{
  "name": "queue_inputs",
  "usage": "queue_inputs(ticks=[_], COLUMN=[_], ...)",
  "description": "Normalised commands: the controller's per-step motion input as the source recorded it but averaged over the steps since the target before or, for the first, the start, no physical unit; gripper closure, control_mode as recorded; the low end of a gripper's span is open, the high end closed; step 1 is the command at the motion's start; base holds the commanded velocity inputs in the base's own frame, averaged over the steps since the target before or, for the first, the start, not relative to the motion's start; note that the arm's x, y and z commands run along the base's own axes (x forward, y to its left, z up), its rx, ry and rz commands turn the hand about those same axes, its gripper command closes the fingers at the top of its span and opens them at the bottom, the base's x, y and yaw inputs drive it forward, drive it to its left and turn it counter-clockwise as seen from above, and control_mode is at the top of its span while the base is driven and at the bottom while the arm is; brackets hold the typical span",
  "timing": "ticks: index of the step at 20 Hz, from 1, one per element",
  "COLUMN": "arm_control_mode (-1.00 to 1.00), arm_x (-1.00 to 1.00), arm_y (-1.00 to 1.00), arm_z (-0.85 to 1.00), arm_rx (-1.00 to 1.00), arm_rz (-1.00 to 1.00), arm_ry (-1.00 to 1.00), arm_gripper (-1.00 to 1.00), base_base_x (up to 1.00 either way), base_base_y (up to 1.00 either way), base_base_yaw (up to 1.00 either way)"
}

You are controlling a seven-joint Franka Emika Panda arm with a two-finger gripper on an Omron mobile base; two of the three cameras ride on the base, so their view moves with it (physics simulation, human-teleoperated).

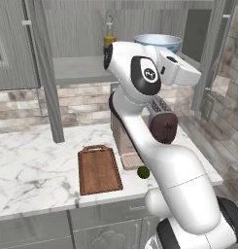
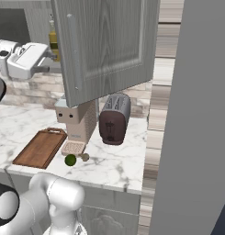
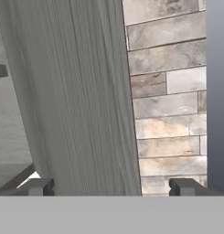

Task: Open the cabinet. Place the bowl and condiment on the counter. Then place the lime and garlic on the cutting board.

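Checking the cabinet (image 1: 72, 39) first: I find its doors swung open, with the condiment (image 1: 109, 36) and the bowl (image 1: 158, 43) on the shelf inside. My end effector (image 3: 111, 186) is released, fingers spread wide with nothing between them, raised to shelf height beside the right door (image 2: 107, 46). In the hand view the door's edge stands close ahead, with brick wall behind it.

On the desk (image 1: 33, 165) I note the board (image 1: 98, 169) lying bare, the lime (image 1: 143, 171) just beside its right edge, and the garlic (image 2: 85, 157) next to the lime. A toaster (image 2: 115, 118) stands further right.

Risks as I judge them: the open door hangs close to the hand, so a careless swing toward the shelf could strike it. The bowl is wide and may be an awkward grip. The bottle is slim and could topple if nudged.

Hidden or unclear: the arm covers the garlic in the left base view, and part of the bowl. The door hides the bowl in the right base view, leaving most of the bottle in view.
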Motion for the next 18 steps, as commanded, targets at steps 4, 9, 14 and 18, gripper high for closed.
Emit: queue_inputs(ticks=[4, 9, 14, 18], arm_control_mode=[-1.00, -1.00, -1.00, -1.00], arm_x=[0.03, 0.00, 0.00, 0.01], arm_y=[-0.03, -0.09, -0.17, -0.13], arm_z=[0.00, 0.00, 0.00, 0.00], arm_rx=[0.00, 0.00, 0.00, 0.00], arm_rz=[-0.06, -0.03, -0.01, -0.02], arm_ry=[0.00, 0.00, 0.00, 0.01], arm_gripper=[-1.00, -1.00, -1.00, -1.00], base_base_x=[0.00, 0.00, 0.00, 0.00], base_base_y=[0.00, 0.00, 0.00, 0.00], base_base_yaw=[0.00, 0.00, 0.00, 0.00])
